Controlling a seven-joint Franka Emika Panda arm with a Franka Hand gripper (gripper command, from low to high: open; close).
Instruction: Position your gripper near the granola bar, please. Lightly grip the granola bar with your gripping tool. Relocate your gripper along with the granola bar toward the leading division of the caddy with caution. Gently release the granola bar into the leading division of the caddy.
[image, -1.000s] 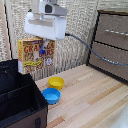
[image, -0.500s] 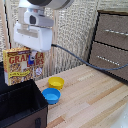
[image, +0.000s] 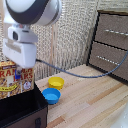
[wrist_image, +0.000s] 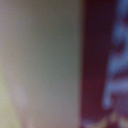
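A light wooden table (image: 95, 107) carries everything. A black caddy (image: 22, 112) sits on it at the exterior view's left. A blue bowl (image: 51, 95) lies just beside the caddy, with a yellow bowl (image: 56, 82) touching it, farther back

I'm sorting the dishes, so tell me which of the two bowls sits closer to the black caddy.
The blue bowl. It sits right beside the caddy wall, while the yellow bowl lies behind it, farther from the caddy.
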